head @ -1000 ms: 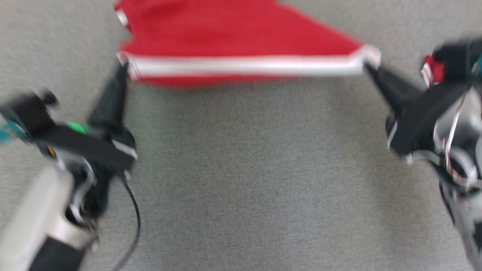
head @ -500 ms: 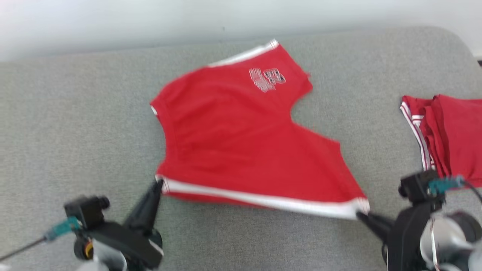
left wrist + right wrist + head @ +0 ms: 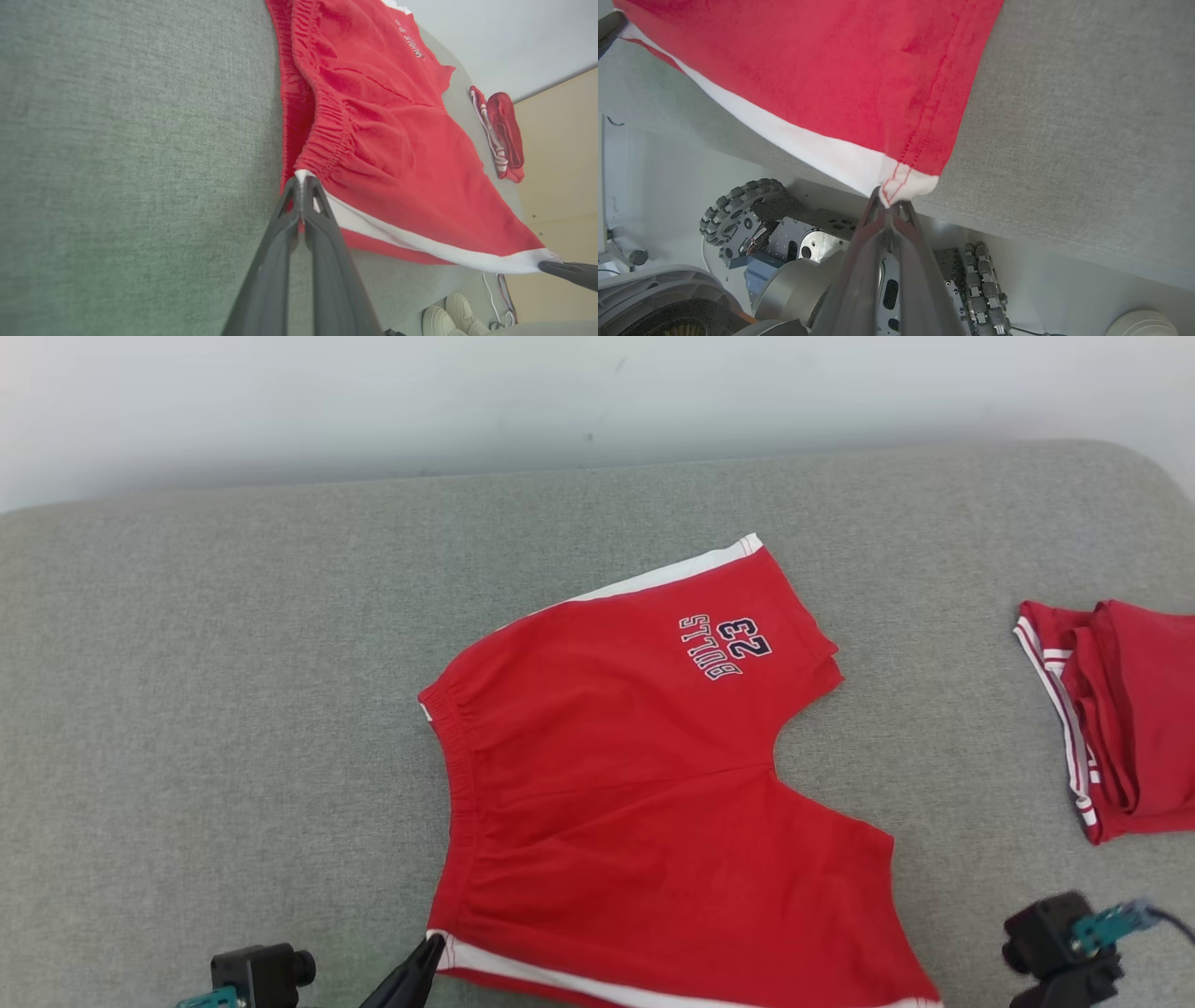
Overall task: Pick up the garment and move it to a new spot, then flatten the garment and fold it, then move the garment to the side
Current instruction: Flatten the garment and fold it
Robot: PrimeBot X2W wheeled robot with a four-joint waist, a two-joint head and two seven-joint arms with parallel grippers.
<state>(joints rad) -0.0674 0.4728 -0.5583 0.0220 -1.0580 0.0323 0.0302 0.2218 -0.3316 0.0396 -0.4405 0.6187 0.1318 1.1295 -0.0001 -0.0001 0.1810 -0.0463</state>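
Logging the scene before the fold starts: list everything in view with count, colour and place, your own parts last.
red shorts: one, red with a white side stripe and dark print, spread on the middle of the cushion.
folded garments: one pile, red with white stripes, on the cushion's right end.
cushion: one, grey fabric, under both garments.
wall: one, white, behind the cushion.
wood panel: one, pale beige, beyond the cushion in the left wrist view.
left pincer: one, dark, shut on the shorts' waistband corner.
right pincer: one, dark, shut on the shorts' hem corner.
wheeled base: one, grey metal with black wheels, below the cushion's near edge.
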